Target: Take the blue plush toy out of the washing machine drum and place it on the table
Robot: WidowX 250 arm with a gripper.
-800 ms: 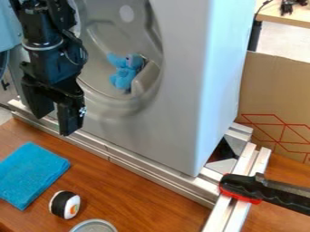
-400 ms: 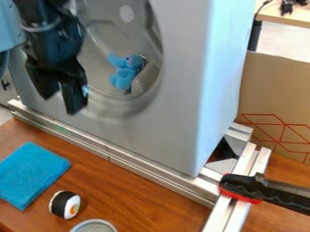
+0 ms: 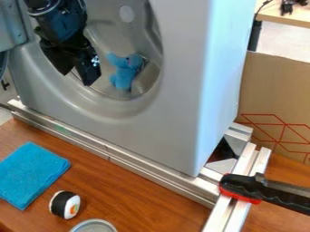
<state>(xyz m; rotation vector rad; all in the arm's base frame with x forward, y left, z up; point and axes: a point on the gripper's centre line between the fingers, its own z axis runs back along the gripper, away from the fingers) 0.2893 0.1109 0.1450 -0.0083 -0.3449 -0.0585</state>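
Observation:
The black gripper hangs at the upper left, at the round opening of the grey toy washing machine. Its fingers stand apart, open, and nothing shows between them. Just right of it, a blue plush toy lies inside the machine's drum. On the wooden table at lower left are a folded blue cloth and a white sushi-like toy with a black band. A round metal tin is cut off by the bottom edge.
Metal rails run along the machine's base. A black and red clamp grips the rail at lower right. The machine's door stands at the upper left, and cardboard is on the right.
The gripper has moved up and to the right, from low in front of the machine to its opening beside the plush toy. The door at upper left has not moved.

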